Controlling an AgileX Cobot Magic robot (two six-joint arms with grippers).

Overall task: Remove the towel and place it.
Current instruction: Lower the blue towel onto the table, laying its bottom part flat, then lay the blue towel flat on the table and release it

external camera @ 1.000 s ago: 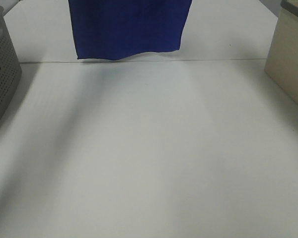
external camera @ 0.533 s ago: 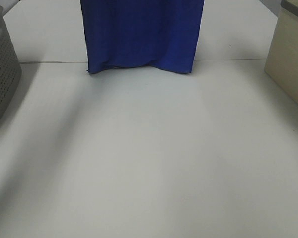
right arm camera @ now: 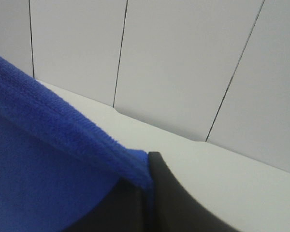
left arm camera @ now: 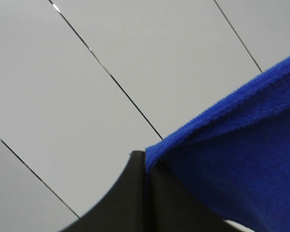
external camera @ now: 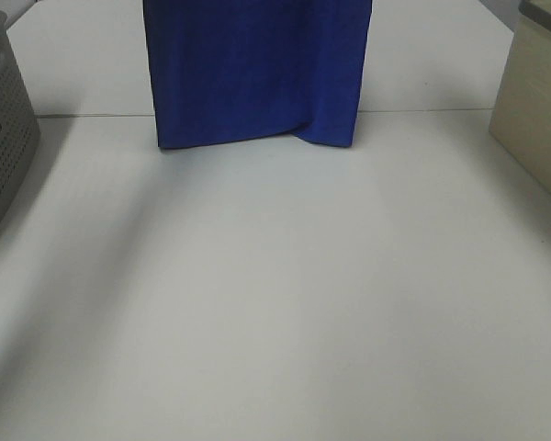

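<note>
Two corner pinches doing all the work: left gripper (left arm camera: 147, 170) clamped tight on the stitched hem of the towel (external camera: 257, 73); right gripper (right arm camera: 146, 191) same deal on the other top corner; hanging like a curtain over the far middle of the table (external camera: 275, 303), flat face toward the camera, long axis probably vertical, top out of frame; bottom hem seemingly touching down, buckling near its right corner; could bunch into a heap if lowered straight without dragging; could slip from such thin bites; well apart from grey basket (external camera: 0, 138) and beige box (external camera: 537, 110).

The royal-blue towel (external camera: 255, 73) hangs upright, lower edge folding on the table.
</note>
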